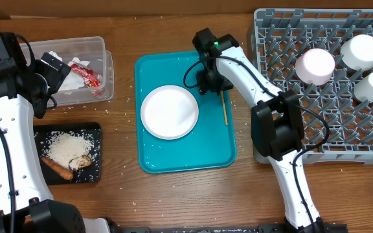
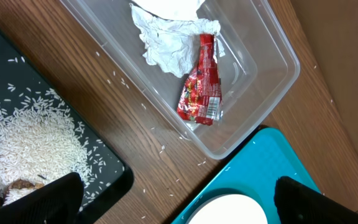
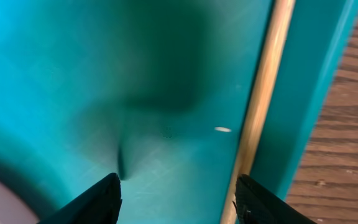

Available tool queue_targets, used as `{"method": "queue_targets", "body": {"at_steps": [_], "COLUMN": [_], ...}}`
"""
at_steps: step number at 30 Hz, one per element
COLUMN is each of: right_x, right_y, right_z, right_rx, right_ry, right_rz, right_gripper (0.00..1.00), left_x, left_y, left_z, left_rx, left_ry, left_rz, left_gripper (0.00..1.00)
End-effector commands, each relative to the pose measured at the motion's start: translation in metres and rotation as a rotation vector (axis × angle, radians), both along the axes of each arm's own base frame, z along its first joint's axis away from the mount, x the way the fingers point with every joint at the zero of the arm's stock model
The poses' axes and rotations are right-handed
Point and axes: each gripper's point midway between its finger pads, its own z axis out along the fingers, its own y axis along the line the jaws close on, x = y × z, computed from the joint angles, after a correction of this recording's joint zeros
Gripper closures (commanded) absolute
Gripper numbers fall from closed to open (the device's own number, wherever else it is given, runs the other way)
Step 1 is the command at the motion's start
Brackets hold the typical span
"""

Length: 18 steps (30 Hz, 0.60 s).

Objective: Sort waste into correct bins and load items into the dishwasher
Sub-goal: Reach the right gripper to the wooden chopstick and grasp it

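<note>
Because the thin wooden stick (image 3: 263,93) lies tight along the right wall of the teal tray (image 3: 73,74), where little room is left beside it, the right hand (image 3: 178,190) is set low over the tray floor with a finger on either side of the stick. The stick is seen just inside the finger at lower right of the right wrist view, while the other finger stands well apart at lower left. Nothing is pinched, so the hand is judged released.

From overhead, the stick is found at the tray's right edge, just right of the white plate (image 1: 169,111), its upper end beside the hand.

The left hand (image 2: 179,193) is held wide and empty at upper left by the clear tub (image 2: 272,68), in which a red wrapper (image 2: 201,87) and a crumpled napkin (image 2: 166,43) are lying. It is probably parked there out of the other arm's way.
</note>
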Motion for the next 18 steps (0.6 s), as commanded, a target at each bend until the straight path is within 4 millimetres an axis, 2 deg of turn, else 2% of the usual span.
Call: {"method": "queue_targets", "body": {"at_steps": [1,12,18], "right_x": [0.000,-0.004,0.000], "right_y": [-0.004,-0.007,-0.015], "right_z": [-0.017,-0.020,-0.020], "right_rx": [-0.023,-0.036,-0.050], "right_ry": [0.020,0.039,0.033], "right_rz": [0.001,0.001,-0.013], "right_gripper": [0.39,0.39,0.39], "left_x": [0.001,0.001,0.001], "left_y": [0.001,0.001,0.001], "left_z": [0.012,0.012,0.012], "left_rx": [0.014,0.014,0.014], "left_ry": [-0.029,-0.029,-0.029], "left_rz": [0.009,0.009,0.009], "left_gripper": [0.00,0.00,0.00]}}
